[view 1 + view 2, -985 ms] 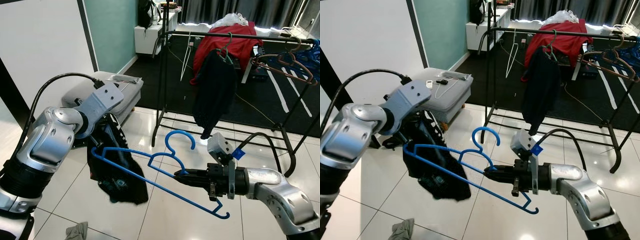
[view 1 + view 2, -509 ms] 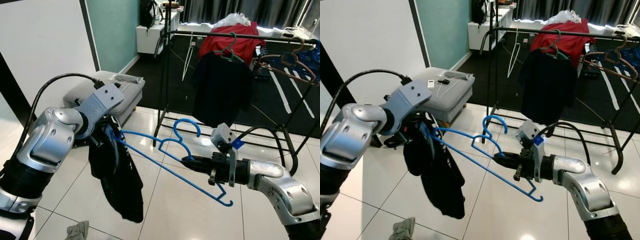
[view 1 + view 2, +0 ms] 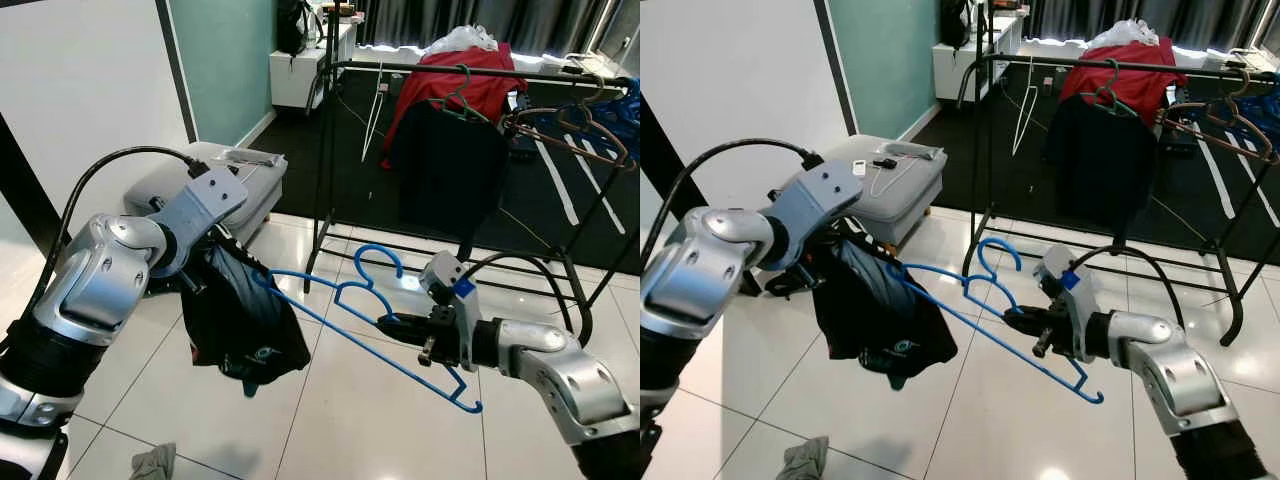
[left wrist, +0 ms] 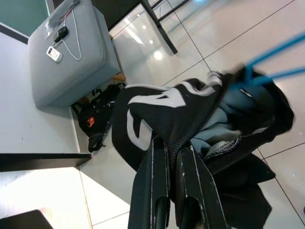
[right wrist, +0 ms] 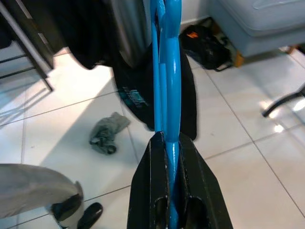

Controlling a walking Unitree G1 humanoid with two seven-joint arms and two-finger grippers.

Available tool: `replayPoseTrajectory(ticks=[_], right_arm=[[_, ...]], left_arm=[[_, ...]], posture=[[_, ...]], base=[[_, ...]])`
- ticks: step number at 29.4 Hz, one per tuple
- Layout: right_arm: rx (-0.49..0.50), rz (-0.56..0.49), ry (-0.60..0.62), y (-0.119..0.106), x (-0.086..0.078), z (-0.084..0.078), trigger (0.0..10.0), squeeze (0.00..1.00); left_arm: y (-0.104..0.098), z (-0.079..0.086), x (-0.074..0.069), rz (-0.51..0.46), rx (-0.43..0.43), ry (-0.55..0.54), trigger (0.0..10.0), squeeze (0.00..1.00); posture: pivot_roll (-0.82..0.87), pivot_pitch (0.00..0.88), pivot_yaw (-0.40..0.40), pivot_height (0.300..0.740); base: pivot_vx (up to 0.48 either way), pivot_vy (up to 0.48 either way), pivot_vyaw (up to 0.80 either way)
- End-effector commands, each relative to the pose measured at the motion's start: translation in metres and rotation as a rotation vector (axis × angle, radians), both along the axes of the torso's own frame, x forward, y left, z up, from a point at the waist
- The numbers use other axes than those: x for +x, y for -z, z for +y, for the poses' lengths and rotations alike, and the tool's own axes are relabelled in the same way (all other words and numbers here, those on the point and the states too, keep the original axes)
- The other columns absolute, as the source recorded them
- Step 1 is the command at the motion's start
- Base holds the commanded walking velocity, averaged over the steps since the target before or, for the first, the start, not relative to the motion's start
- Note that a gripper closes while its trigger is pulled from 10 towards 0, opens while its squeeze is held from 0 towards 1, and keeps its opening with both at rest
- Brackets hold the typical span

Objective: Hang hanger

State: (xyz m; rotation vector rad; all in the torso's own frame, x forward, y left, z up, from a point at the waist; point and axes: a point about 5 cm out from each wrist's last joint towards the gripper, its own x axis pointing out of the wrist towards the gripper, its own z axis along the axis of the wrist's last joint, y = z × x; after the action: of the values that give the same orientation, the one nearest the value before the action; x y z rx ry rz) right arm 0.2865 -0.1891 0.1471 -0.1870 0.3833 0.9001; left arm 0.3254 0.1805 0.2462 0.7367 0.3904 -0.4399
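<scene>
- Holding the blue hanger [image 3: 370, 325] in my right hand [image 3: 390, 323], fingers clamped together on its upper part beside the hook, as the right wrist view shows [image 5: 167, 143].
- My left hand [image 4: 174, 157] is pinched shut on a fold of the black garment [image 3: 245, 320], which hangs bunched below it, off the floor [image 3: 340, 420].
- One end of the hanger reaches into the garment by my left hand; the other end tilts down past my right hand. Its hook points up, between my two arms.
- I see white lettering on the garment in the left wrist view, and a small teal logo near its lower edge in the head view.
- Ahead stands the black rack [image 3: 330, 150] on the tiles, with a dark garment [image 3: 450, 160] hanging from its rail and a red one [image 3: 450, 80] draped behind it, plus brown hangers [image 3: 570, 125] at the right end.
- The hanger is well short of the rail, lower and nearer to me.
- A grey footstool stands left of the rack, with a black bag [image 4: 95, 124] tucked at its foot.
- A grey rag [image 3: 155, 462] lies on the floor near me.
</scene>
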Motion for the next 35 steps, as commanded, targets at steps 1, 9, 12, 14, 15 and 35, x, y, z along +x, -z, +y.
replayPoseTrajectory(ticks=[1,9,12,14,15,35], right_arm=[[-0.024,0.006,0.078,0.004,0.008,-0.004,10.0,0.0],[0.055,0.031,0.405,0.011,0.037,-0.029,10.0,0.0],[0.134,0.021,0.449,0.006,0.044,-0.028,10.0,0.0],[0.196,0.014,0.451,0.002,0.046,-0.026,10.0,0.0],[0.196,0.014,0.451,0.002,0.046,-0.026,10.0,0.0],[0.811,0.048,0.469,-0.046,0.061,-0.005,10.0,0.0]], left_arm=[[-0.01,-0.001,-0.002,-0.047,0.005,0.027,10.0,0.0],[-0.033,-0.038,-0.014,-0.149,-0.194,0.183,10.0,0.0],[-0.029,-0.054,-0.02,-0.143,-0.263,0.239,10.0,0.0],[-0.025,-0.062,-0.023,-0.135,-0.282,0.262,10.0,0.0],[-0.025,-0.062,-0.023,-0.135,-0.282,0.262,10.0,0.0],[0.039,-0.14,-0.069,-0.067,-0.25,0.538,10.0,0.0]], posture=[[0.0,0.0,-0.011,0.74],[0.03,0.0,-0.028,0.74],[0.04,0.0,-0.029,0.74],[0.04,0.0,-0.03,0.74],[0.04,0.0,-0.03,0.74],[0.03,0.0,-0.014,0.74]], base=[[0.0,0.0,0.0],[0.0,0.0,0.0],[0.0,0.0,0.0],[0.0,0.0,0.0],[0.0,0.0,0.0],[0.0,0.0,0.0]])
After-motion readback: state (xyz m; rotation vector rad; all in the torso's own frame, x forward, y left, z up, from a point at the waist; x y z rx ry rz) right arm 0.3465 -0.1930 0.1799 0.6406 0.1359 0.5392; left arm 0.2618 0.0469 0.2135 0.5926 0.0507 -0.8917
